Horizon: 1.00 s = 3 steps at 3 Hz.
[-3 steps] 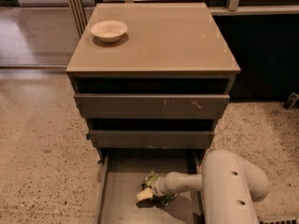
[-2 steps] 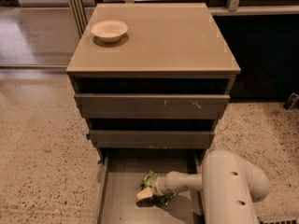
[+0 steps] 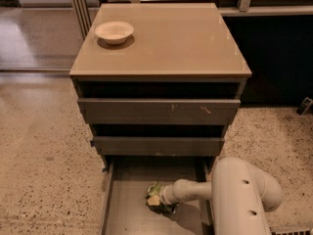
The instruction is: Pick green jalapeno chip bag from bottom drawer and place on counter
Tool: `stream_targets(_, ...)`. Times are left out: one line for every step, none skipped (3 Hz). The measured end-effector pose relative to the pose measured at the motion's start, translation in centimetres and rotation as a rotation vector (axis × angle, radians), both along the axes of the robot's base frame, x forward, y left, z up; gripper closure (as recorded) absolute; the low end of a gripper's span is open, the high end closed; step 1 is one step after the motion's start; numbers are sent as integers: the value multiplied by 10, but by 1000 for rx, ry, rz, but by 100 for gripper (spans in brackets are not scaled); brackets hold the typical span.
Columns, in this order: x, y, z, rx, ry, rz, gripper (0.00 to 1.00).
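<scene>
The bottom drawer [image 3: 122,204] is pulled out toward me at the foot of the grey-brown cabinet. The green jalapeno chip bag [image 3: 154,189] lies crumpled on its floor near the middle. My gripper [image 3: 157,200] reaches in from the right on the white arm [image 3: 239,195] and sits right against the bag, covering its near side. The tan counter [image 3: 176,38] on top of the cabinet is above and behind.
A white bowl [image 3: 114,32] stands on the counter's back left corner. The two upper drawers [image 3: 159,110] stick out slightly above the bottom one. Speckled floor [image 3: 44,155] lies to the left and right. A dark wall panel [image 3: 274,58] stands at the right.
</scene>
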<state>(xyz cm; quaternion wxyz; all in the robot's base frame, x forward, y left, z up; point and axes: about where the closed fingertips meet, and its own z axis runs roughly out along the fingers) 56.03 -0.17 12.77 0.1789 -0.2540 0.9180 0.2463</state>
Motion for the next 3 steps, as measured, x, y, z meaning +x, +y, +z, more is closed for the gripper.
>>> stream_targets(0, 0, 0, 0, 0, 0, 65)
stream_targets(0, 0, 0, 0, 0, 0, 88)
stream_targets(0, 0, 5, 0, 0, 0, 100)
